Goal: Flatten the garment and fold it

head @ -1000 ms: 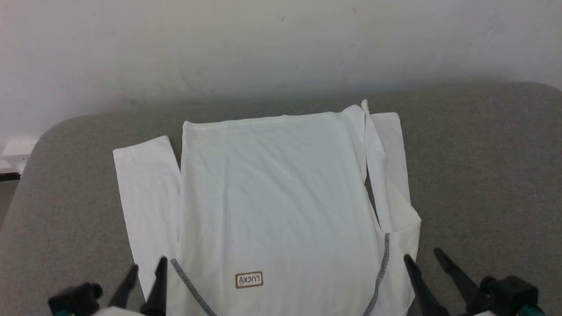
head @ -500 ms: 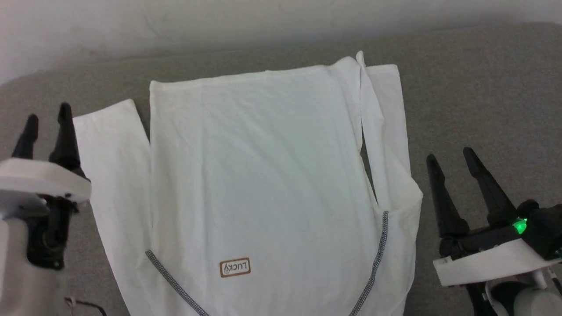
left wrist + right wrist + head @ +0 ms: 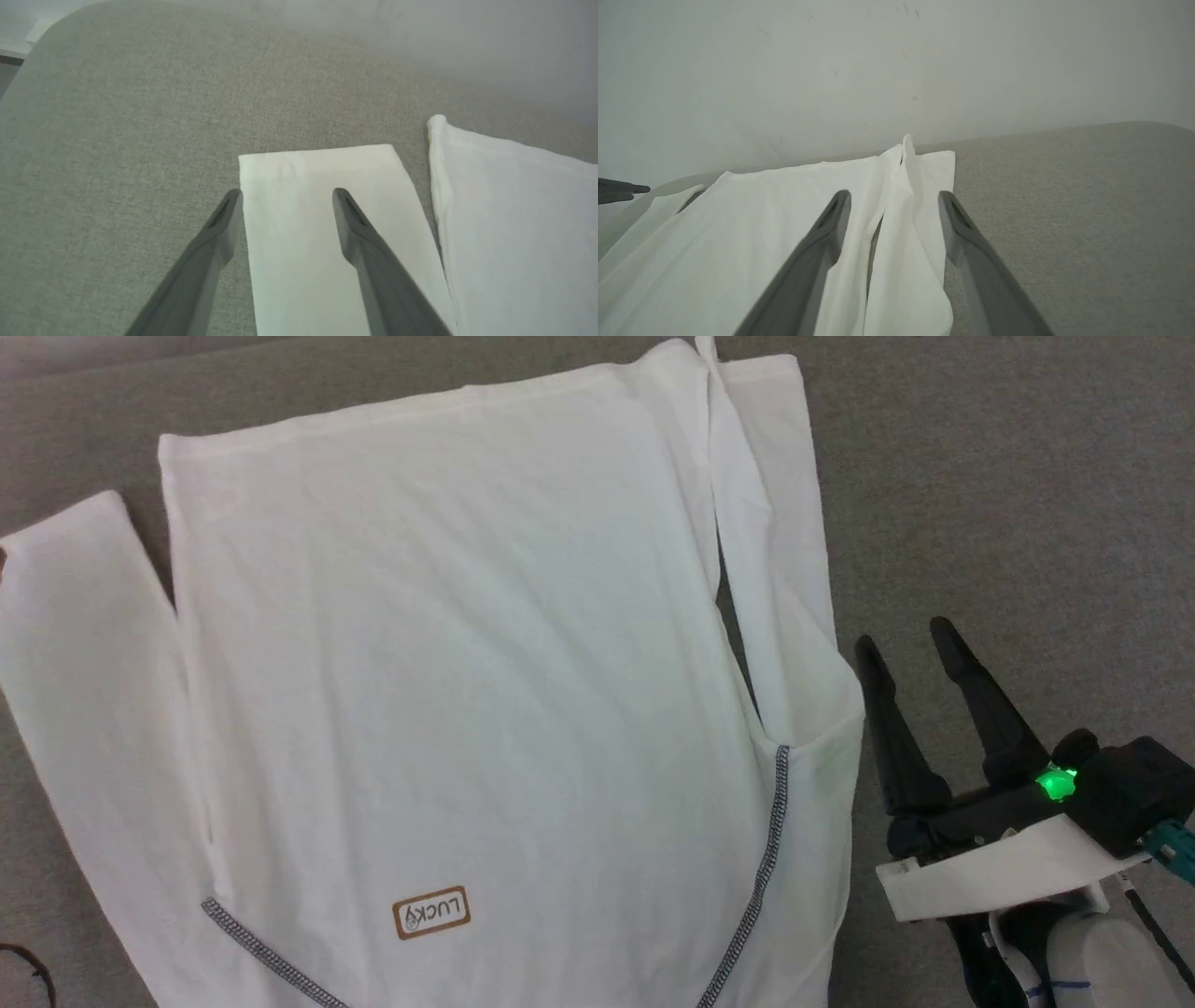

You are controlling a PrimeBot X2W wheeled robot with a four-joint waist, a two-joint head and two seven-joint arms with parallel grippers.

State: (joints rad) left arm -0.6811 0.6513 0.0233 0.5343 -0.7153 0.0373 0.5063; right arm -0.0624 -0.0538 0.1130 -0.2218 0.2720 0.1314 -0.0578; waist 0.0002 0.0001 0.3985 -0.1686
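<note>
**Entry: left arm lowered over its sleeve, right arm up beside the other, camera dropped onto the shirt**

Left side. The left pincer is open. In its wrist view one finger sits over the outer edge of the left sleeve and the other over the cloth, just short of the cuff. I cannot tell whether the tips touch the fabric. A second ago this pincer was low at the near edge by the shoulder seam; half a second ago it stood just outside the sleeve.

Middle. The shirt lies spread on the grey bench, collar end toward me, with the brown label reading upside down. The body is flat apart from faint creases. It looks larger and shifted left, and the far wall has left the head view. That is the head tipping down, not the shirt moving.

Right side. The right sleeve is laid along the body, with a raised ridge at the far hem and a dark gap beside it. The grey stitched seam runs down from the armpit. The right pincer is open and empty, just beside the shoulder and clear of the cloth. It has come forward from the bottom edge.

Judgement: flattening is nearly done, and the right sleeve's ridge is what remains. The arms look staged for sleeve work, and no fold has started.
</note>
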